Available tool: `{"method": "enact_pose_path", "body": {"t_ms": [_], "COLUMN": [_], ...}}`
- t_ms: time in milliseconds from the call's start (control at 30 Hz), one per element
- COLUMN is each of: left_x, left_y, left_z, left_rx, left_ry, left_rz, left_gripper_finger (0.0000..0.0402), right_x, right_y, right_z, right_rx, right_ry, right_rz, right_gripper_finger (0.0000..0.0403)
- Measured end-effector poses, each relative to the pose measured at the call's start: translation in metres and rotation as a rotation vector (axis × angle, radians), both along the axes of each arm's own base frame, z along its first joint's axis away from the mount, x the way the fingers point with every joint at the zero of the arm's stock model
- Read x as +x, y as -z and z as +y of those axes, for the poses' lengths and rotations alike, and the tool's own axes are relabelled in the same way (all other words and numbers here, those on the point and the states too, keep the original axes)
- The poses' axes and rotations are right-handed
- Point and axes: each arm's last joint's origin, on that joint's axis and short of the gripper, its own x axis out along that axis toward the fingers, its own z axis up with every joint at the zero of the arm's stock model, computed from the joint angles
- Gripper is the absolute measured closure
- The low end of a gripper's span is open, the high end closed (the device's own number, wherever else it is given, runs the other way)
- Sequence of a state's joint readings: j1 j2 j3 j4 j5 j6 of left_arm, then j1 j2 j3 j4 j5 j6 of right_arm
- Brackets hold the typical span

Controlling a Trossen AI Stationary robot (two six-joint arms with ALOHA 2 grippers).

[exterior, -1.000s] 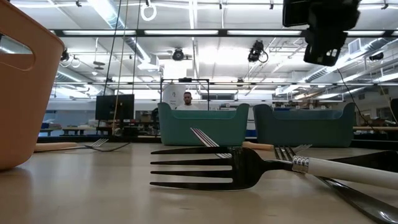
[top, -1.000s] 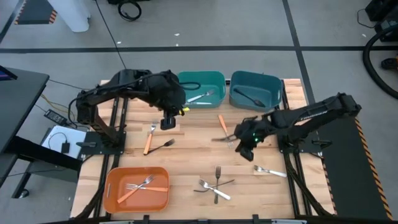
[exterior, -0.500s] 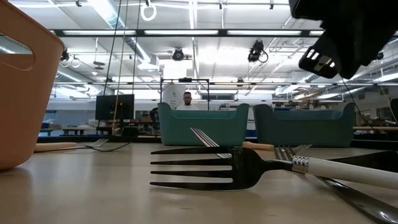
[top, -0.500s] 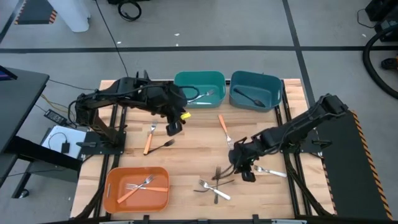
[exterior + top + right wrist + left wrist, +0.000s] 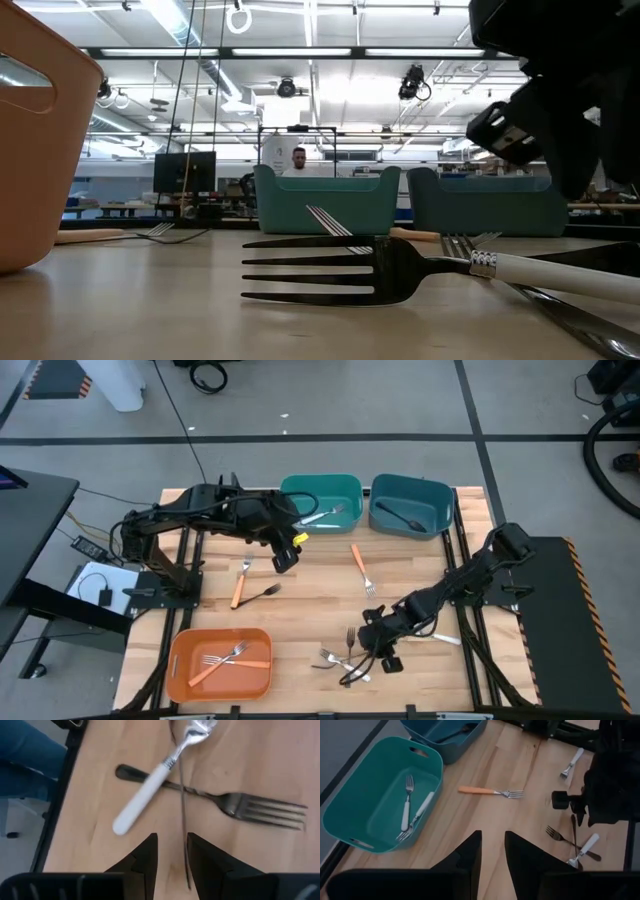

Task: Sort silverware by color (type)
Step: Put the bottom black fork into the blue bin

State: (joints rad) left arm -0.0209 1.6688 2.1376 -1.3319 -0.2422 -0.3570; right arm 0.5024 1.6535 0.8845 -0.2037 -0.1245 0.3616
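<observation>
Three forks lie crossed near the table's front: a white-handled fork (image 5: 150, 790), a dark fork (image 5: 240, 805) and a thin dark fork (image 5: 182, 810). My right gripper (image 5: 362, 660) hangs open just over this pile (image 5: 340, 660), a finger on either side of the thin fork's handle end (image 5: 186, 865). My left gripper (image 5: 285, 560) hovers open and empty near the teal bin (image 5: 322, 502), which holds white-handled forks (image 5: 415, 810). Loose on the wood are two orange forks (image 5: 361, 567) (image 5: 239, 585), a dark fork (image 5: 262, 592) and a white fork (image 5: 435, 635).
A blue-teal bin (image 5: 410, 505) at the back right holds a dark fork. An orange bin (image 5: 220, 663) at the front left holds an orange fork and one more. Bare wood lies in the table's middle. A person sits in the room beyond (image 5: 298, 160).
My right gripper has swung from the table's middle right toward the near edge and leftward, dropping low over the crossed forks. My left gripper has rolled about its own axis while staying near the teal bin. No fork has moved.
</observation>
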Motion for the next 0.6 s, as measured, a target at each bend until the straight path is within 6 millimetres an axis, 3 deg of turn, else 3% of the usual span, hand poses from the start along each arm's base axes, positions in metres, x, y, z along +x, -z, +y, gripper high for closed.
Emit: {"method": "enact_pose_path", "body": {"t_ms": [600], "left_x": [0.002], "left_y": [-0.001], "left_z": [0.000], "left_rx": [0.001], "left_ry": [0.000], "left_rz": [-0.024], "left_gripper_finger": [0.0308], "right_x": [0.005], "right_y": [0.045], "right_z": [0.009], "right_rx": [-0.074], "right_ry": [0.031], "right_rz": [0.113], "right_gripper_finger": [0.0295]}}
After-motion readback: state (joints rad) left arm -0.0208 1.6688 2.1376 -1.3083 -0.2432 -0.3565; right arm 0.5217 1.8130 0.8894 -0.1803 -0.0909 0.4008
